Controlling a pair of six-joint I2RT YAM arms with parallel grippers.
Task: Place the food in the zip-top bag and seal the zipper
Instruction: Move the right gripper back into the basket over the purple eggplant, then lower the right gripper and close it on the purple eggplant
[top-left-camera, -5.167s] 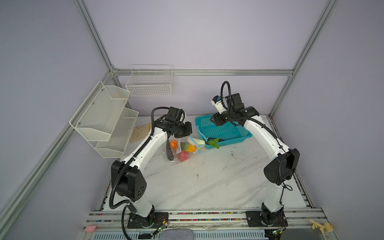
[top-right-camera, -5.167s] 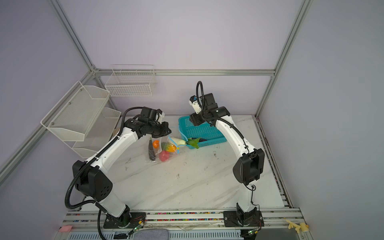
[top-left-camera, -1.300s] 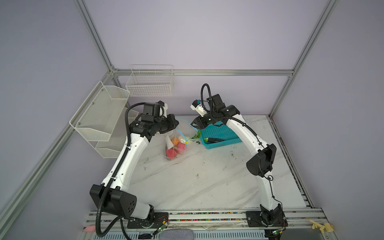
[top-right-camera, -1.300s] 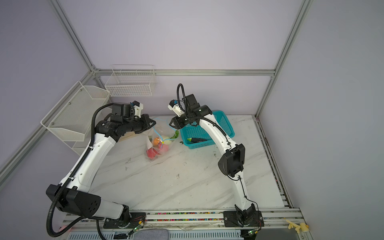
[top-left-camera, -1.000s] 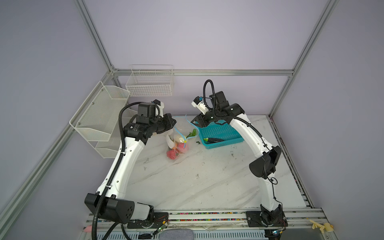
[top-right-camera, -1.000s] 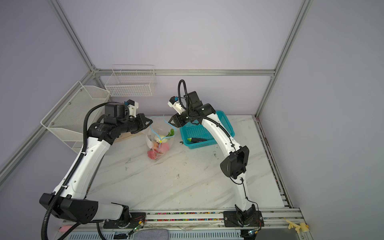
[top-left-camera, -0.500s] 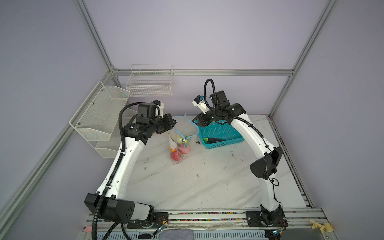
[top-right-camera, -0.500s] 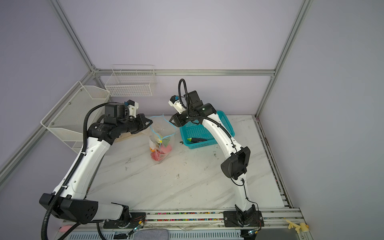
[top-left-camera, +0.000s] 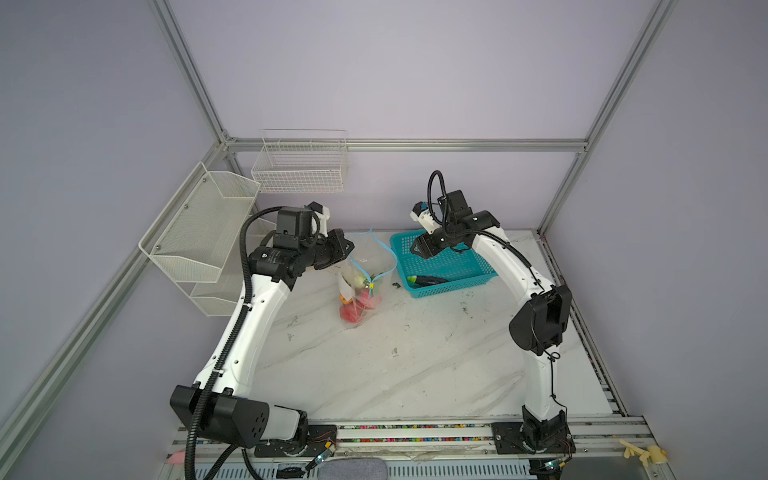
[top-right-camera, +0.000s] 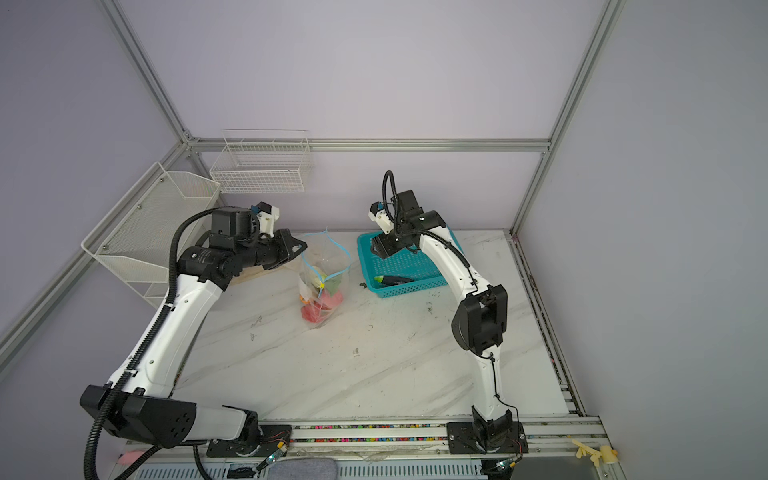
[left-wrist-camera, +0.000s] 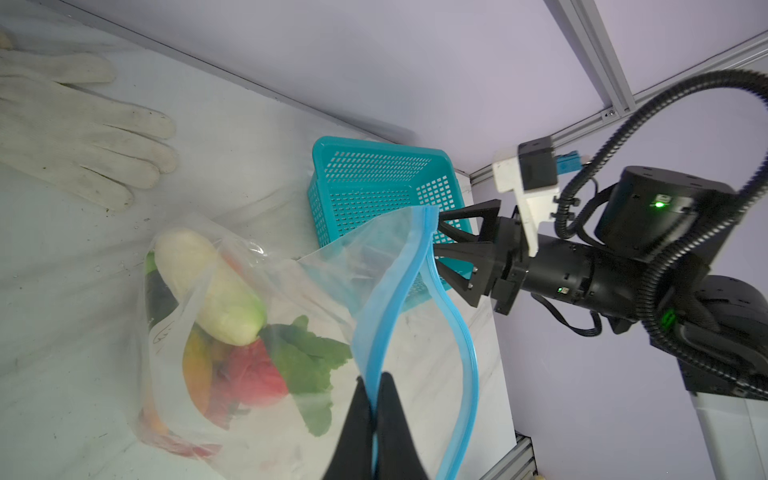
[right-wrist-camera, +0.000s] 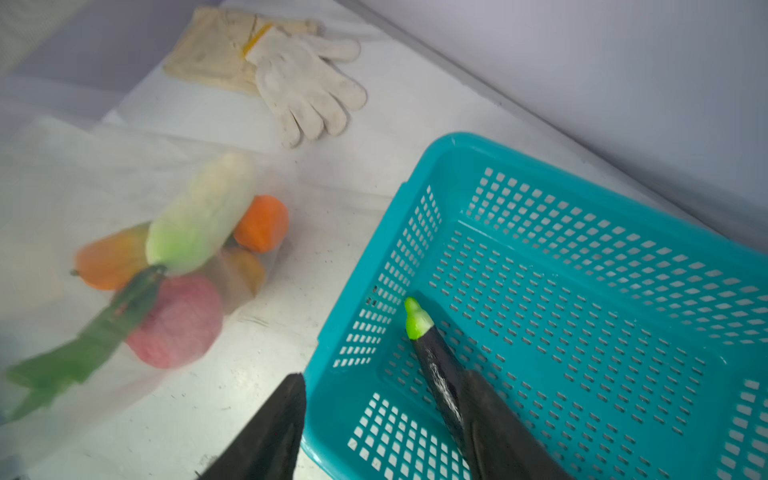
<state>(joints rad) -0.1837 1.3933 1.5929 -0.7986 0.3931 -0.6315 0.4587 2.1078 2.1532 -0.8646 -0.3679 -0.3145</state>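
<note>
Our left fingers (left-wrist-camera: 355, 415) pinch the zipper (left-wrist-camera: 399, 282), holding the limp, crinkly zip-top bag (left-wrist-camera: 332, 266) mouth-up, its food (left-wrist-camera: 253, 374) sagging onto the counter (top-left-camera: 374, 374). Our right fingers (right-wrist-camera: 274, 424), spread, hover over the eggplant (right-wrist-camera: 432, 353) in the teal basket (right-wrist-camera: 419, 216). It looks light and slick, so we'd grip it mid-body.

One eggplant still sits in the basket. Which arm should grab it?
Right. The right gripper hangs open over the teal basket, beside the eggplant, while the left gripper is shut on the zipper, holding the zip-top bag open.
</note>
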